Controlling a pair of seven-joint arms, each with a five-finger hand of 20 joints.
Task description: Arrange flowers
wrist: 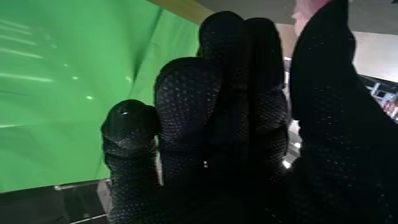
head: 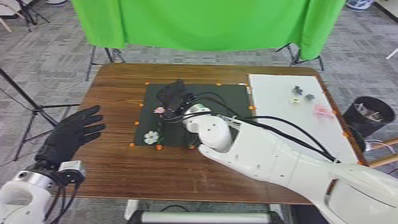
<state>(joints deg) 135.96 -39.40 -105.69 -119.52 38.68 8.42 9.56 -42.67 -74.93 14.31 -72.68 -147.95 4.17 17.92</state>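
Standing over the dark mat [head: 200,137], the right hand [head: 175,95] is closed, fingers [wrist: 187,100] curled in the wrist view; contact with the mat cannot be confirmed. Pink flower [head: 160,109]: on the mat, just beside that hand. White flower [head: 151,136]: on the mat, at its near left corner. Further small items, including a pink one [head: 324,111], are noted on the white board [head: 284,125] at the table's [head: 115,172] right. Left hand [head: 67,134]: released, fingers parted, at the table's left edge.
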